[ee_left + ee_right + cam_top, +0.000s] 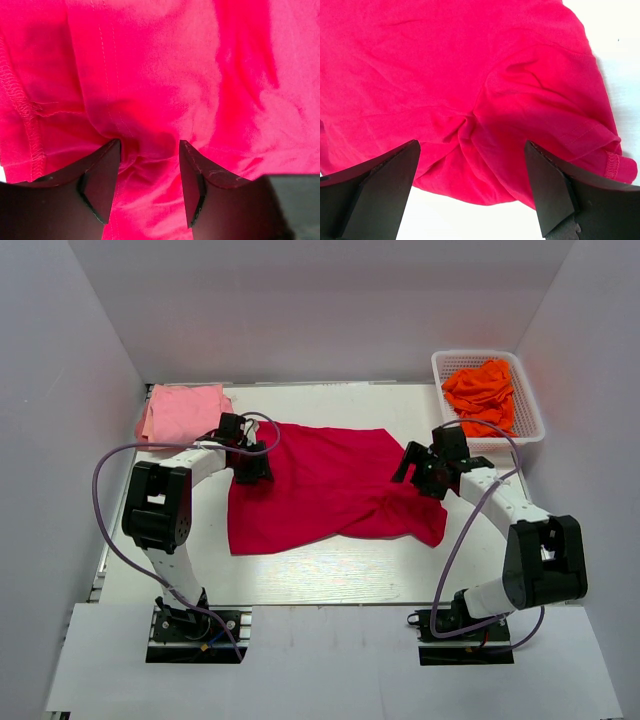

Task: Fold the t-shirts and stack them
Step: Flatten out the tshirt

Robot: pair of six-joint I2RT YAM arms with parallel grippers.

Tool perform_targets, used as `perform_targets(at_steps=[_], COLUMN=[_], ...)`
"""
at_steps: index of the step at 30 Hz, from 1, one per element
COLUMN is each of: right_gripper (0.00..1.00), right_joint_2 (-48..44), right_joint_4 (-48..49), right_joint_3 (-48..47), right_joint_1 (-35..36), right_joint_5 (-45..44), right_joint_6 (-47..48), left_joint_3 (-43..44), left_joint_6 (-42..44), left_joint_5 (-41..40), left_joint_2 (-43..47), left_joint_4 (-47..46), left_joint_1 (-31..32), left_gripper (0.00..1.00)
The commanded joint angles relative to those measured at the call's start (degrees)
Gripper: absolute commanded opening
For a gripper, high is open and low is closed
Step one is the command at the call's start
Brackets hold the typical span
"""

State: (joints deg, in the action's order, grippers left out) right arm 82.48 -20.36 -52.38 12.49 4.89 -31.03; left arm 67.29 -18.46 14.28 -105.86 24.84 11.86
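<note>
Left of basket (480,354), red shirt (320,490) lies spread. Left gripper (150,145), narrow, straddles a pucker at left end; right gripper (472,145), wide, over near edge. Likely grasp step; next, close both, fold.

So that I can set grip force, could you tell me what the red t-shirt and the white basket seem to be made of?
The red t-shirt looks like soft matte knit cloth, likely cotton: it wrinkles and shows stitched hems. The basket looks like rigid white plastic, given its moulded lattice walls.
</note>
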Motion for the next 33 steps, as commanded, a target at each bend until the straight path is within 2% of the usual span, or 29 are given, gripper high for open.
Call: perform_targets(at_steps=[1,4,7,9,10,12,16,20,25,28,33], right_gripper=[0.90,0.90,0.90,0.90,0.90,0.90,0.89,0.89,0.89,0.89,0.89], right_joint_2=[-2.2,-2.2,-2.0,-1.7,-1.4,-1.3,-0.7,-1.4,-1.4,-0.8,1.0], right_joint_4=[1.1,1.1,1.6,1.6,1.6,1.8,0.8,0.3,-0.5,-0.5,-0.6], right_joint_3=[1.4,1.7,2.0,1.8,1.9,1.7,1.4,1.8,1.2,1.2,0.6], right_joint_1=[-0.1,-0.1,-0.1,-0.1,0.1,-0.2,-0.2,-0.1,-0.1,0.0,-0.2], right_joint_5=[0.3,0.6,0.7,1.0,1.3,1.4,1.2,-0.1,-0.9,-0.8,-0.1], right_joint_6=[0.4,0.4,0.4,0.4,0.4,0.6,0.9,1.1,1.6,1.3,1.5], left_joint_3=[0.7,0.7,-1.7,-2.9,-3.0,-1.0,3.3,6.3,5.0,3.1,-0.1], left_joint_6=[0.6,0.6,1.2,0.6,0.6,0.1,1.1,1.7,1.7,1.7,1.1], left_joint_5=[2.4,0.4,1.0,-0.2,-1.7,-3.4,-7.2,-7.3,-12.2,-15.7,-15.3], left_joint_2=[3.0,5.5,7.9,9.1,9.1,8.1,3.4,-0.4,-1.1,1.7,3.6], left_joint_4=[1.0,3.7,2.5,1.2,1.2,0.6,0.0,0.6,1.9,1.9,0.1], left_joint_1=[0.3,0.3,0.3,0.3,0.3,-0.6,-0.6,-0.6,-0.6,-0.6,-0.6], left_gripper=[0.60,0.61,0.61,0.65,0.72,0.73,0.73,0.73,0.72,0.72,0.72])
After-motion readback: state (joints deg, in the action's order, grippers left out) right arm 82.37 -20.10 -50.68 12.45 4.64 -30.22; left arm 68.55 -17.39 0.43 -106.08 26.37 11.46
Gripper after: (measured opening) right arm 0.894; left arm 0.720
